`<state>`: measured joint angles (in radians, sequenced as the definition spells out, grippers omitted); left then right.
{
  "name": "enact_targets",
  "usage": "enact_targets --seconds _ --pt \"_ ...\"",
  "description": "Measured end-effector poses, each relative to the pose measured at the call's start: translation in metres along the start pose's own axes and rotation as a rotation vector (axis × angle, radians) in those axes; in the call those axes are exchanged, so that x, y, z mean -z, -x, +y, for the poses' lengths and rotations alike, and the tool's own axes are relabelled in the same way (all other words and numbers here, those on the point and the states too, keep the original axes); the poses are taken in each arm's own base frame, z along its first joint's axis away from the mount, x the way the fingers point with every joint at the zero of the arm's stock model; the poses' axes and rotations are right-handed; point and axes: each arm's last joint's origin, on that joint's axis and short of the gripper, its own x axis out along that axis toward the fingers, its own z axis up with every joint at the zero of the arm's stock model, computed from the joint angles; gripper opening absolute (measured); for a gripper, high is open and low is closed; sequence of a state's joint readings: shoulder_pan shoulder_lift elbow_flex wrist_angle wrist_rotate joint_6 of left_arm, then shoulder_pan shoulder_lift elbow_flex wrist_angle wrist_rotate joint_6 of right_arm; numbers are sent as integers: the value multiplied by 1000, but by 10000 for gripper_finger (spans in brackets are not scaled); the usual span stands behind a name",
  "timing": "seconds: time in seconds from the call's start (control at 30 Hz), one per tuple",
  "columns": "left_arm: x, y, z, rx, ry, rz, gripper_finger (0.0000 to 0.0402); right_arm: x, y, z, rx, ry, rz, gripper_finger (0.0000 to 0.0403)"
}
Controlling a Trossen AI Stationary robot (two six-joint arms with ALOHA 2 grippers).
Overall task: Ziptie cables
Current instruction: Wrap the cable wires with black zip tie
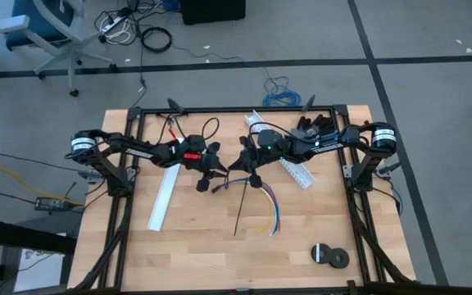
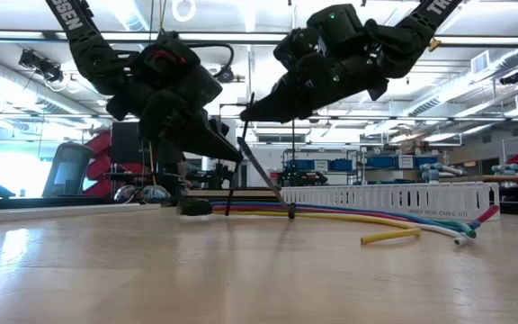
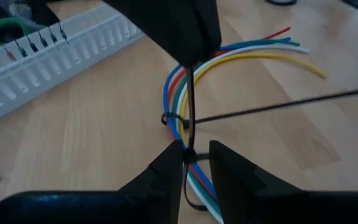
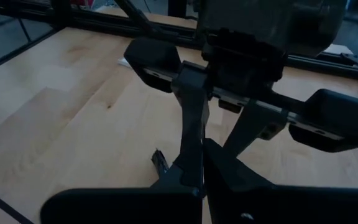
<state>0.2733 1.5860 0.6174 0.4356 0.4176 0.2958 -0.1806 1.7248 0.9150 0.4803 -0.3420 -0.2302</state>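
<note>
The cables point(image 3: 241, 53), a loose bundle of red, blue, green, white and yellow wires, lie on the wooden table point(image 1: 195, 246) at its middle point(image 1: 270, 215). One ziptie point(image 3: 174, 119) is closed around them, and its long tail point(image 3: 291, 101) runs out over the table point(image 1: 241, 209). A second ziptie point(image 3: 190, 99) stands up from the bundle between my two grippers. My left gripper point(image 3: 193, 155) is part open around its lower part just above the cables. My right gripper point(image 3: 188, 59) is shut on its upper part and reaches in from the right point(image 2: 245, 112). My left gripper has the second ziptie's thick lower part point(image 3: 188, 155) between its two fingertips, slanting down from the table's left. Below the fingers the strip's loop point(image 3: 191, 200) goes around the cables, which lie on the table. My right gripper pinches the same ziptie's thin tail point(image 3: 190, 70) between its shut fingertips, coming nearly level from the table's right, above my left gripper. The tail runs straight and taut down to my left fingers.
A white slotted channel point(image 1: 295, 168) lies just right of the grippers, and a plain white strip point(image 1: 162, 199) lies to their left. Two black rolls point(image 1: 330, 256) sit near the front right corner. A black frame point(image 1: 236, 111) borders the table.
</note>
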Motion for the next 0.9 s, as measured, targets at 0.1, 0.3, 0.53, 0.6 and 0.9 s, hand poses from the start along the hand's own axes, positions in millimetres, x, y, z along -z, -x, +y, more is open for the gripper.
enact_targets --seconds 0.1,0.3,0.53,0.6,0.9 --pt "-1 0 0 0 -4 -9 88 0 0 0 -1 2 -5 0" --pt "-1 0 -1 35 15 -12 87 -1 0 0 -1 4 -10 0" --pt "0 0 -2 60 21 -8 54 -4 0 0 -11 15 -47 0" --pt "0 0 -2 60 21 -8 35 -4 0 0 -12 15 -47 0" --pt "0 0 -2 60 22 -6 4 -4 0 0 -10 -4 -45 0"
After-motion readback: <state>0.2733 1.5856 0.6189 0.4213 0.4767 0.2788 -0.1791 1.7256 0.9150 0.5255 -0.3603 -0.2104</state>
